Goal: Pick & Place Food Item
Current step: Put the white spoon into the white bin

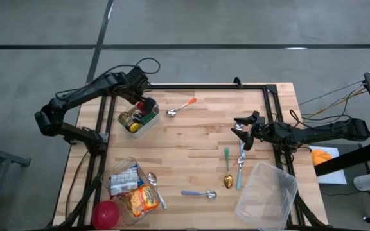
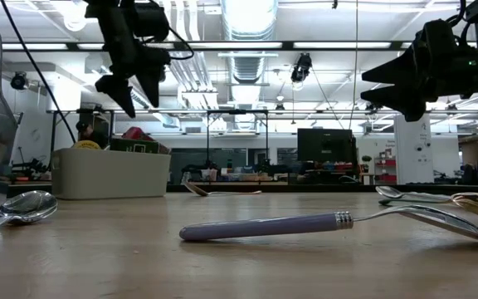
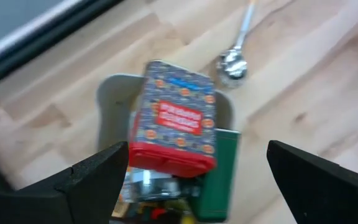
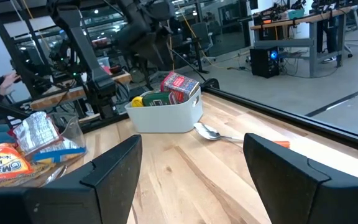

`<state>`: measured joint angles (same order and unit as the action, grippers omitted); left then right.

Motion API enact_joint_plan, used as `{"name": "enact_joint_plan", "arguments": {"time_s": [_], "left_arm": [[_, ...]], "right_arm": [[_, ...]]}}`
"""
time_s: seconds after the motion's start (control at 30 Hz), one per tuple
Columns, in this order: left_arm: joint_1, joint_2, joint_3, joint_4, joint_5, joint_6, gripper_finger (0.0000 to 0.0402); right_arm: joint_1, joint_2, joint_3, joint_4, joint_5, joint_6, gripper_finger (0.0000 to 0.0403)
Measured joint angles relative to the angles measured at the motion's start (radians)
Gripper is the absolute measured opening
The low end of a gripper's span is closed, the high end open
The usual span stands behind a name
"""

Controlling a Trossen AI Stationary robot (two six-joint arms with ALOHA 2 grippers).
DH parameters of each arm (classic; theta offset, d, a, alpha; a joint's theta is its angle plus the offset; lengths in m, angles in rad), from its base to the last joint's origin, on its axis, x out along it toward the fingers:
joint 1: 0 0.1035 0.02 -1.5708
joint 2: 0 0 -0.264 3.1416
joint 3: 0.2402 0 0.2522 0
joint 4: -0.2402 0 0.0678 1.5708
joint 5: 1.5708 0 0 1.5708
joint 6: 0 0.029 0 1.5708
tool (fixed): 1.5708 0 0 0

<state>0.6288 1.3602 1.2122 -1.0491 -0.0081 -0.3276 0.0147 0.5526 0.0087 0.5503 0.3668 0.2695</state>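
A white bin (image 1: 128,128) stands at the table's far left, also seen as the bin (image 4: 166,118). It holds food items: a red patterned box (image 3: 179,118) lying tilted on top, a green box (image 3: 219,174) under it, and a yellow item (image 4: 138,99). My left gripper (image 3: 197,152) hangs open above the bin, pointing steeply down, its fingers well apart on either side of the red box and clear of it. My right gripper (image 1: 241,130) waits open and level over the table's right half, with nothing between its fingers (image 4: 191,143).
Spoons lie about: an orange-handled one (image 1: 182,107) beside the bin, a purple one (image 1: 199,193) near the front, a green-handled gold one (image 1: 228,181) plus a teal fork (image 1: 239,170) at the right. A clear tub (image 1: 266,196) sits front right; another with packets (image 1: 132,189) and a red ball (image 1: 106,213) front left.
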Motion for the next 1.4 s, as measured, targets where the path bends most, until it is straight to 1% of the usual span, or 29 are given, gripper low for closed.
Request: {"name": "enact_joint_plan", "arguments": {"time_s": [0.17,0.37,0.57,0.67,0.83,0.93,1.1,1.17,1.27,1.33,1.4], "left_arm": [[-0.022,0.000,0.015,0.036,0.084,-0.038,0.0383],[-0.099,-0.002,0.013,0.171,0.087,-0.018,0.0383],[-0.201,-0.003,0.011,0.328,0.088,0.090,0.0383],[-0.247,-0.003,0.007,0.381,0.083,0.112,0.0383],[-0.319,-0.004,-0.042,0.515,0.037,0.120,0.0383],[-0.348,-0.003,-0.078,0.575,0.027,0.123,0.0383],[-0.358,-0.003,-0.121,0.611,0.015,0.122,0.0383],[-0.358,-0.003,-0.131,0.619,-0.005,0.121,0.0383],[-0.365,-0.003,-0.165,0.696,-0.068,0.122,0.0383],[-0.382,-0.004,-0.202,0.780,-0.141,0.145,0.0383],[-0.398,-0.004,-0.233,0.822,-0.198,0.185,0.0383]], "right_arm": [[0.000,0.000,0.000,0.000,0.000,0.000,0.0276],[0.000,0.000,0.000,0.000,0.000,0.000,0.0276],[0.000,0.000,0.000,0.000,0.000,0.000,0.0276],[0.000,0.000,0.000,0.000,0.000,0.000,0.0276],[0.000,0.000,0.000,0.000,0.000,0.000,0.0276],[0.000,0.000,0.000,0.000,0.000,0.000,0.0276],[0.000,0.000,0.000,0.000,0.000,0.000,0.0276],[0.000,0.000,0.000,0.000,0.000,0.000,0.0276],[0.000,0.000,0.000,0.000,0.000,0.000,0.0276],[0.000,0.000,0.000,0.000,0.000,0.000,0.0276],[0.000,0.000,0.000,0.000,0.000,0.000,0.0276]]}}
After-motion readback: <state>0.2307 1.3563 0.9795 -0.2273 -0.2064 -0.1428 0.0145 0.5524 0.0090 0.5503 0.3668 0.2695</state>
